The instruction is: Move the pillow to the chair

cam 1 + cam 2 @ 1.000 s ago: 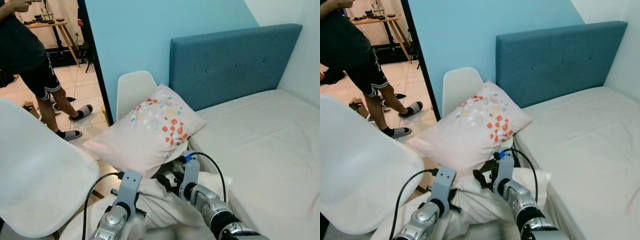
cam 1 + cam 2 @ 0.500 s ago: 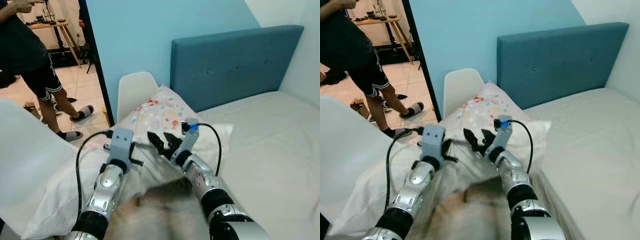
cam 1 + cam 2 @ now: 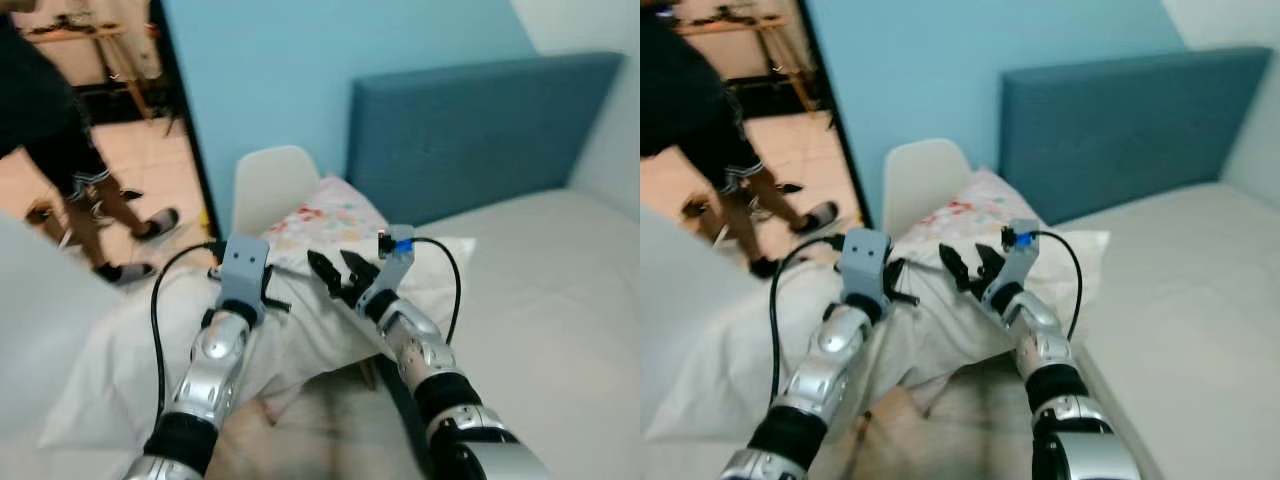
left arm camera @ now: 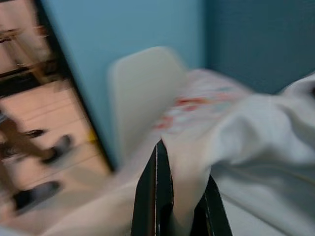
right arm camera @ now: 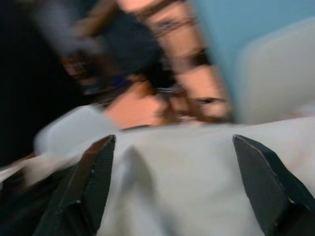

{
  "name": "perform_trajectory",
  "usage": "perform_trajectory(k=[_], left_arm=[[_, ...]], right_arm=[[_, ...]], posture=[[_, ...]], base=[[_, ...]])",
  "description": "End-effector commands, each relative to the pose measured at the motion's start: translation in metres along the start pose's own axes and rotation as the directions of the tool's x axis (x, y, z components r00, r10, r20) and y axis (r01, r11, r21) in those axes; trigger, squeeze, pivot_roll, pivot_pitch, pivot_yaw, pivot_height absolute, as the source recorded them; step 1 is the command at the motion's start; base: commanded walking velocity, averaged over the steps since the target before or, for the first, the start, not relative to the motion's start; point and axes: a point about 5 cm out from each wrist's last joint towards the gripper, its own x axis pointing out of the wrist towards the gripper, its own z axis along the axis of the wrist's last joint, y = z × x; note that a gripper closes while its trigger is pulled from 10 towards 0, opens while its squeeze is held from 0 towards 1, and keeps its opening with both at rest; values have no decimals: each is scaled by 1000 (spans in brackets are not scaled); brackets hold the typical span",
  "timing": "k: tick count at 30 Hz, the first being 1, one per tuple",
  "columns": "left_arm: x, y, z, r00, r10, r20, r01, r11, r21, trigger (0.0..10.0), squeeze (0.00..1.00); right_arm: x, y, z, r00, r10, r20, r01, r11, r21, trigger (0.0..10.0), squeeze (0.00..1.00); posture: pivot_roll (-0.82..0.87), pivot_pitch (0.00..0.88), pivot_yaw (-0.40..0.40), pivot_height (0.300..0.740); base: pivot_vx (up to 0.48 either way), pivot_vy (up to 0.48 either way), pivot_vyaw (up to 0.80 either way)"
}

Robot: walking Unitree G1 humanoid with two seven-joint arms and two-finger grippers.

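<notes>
White pillow point(image 3: 140, 350): held raised before the robot, near the white chair point(image 3: 268, 185), apparently carried toward it. A floral pillow point(image 3: 325, 215) already lay against that chair. Left gripper point(image 4: 172, 206): fingers clamped on a fold of white pillow fabric. Right gripper point(image 3: 335, 272): fingers point(image 5: 93, 182) spread wide over the cloth, gripping nothing.

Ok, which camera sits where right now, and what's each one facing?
Left and right eye views: head, looking down at both silver arms, plain white pillow, white plastic chair.
Left wrist view: along left gripper pinching the plain white pillow, facing the chair.
Right wrist view: between right gripper's spread fingers over the pillow.
Shared: pillow, chair.
</notes>
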Motion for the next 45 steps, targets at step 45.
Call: perform_trajectory(k=[45], left_arm=[[8,60,73,885,416,212,-444,889,111,10000,0]], right_arm=[[-7,-8,4,998,-67,7,67,998,10,10000,0]], posture=[[-102,0,10,740]], base=[[301,0,287]])
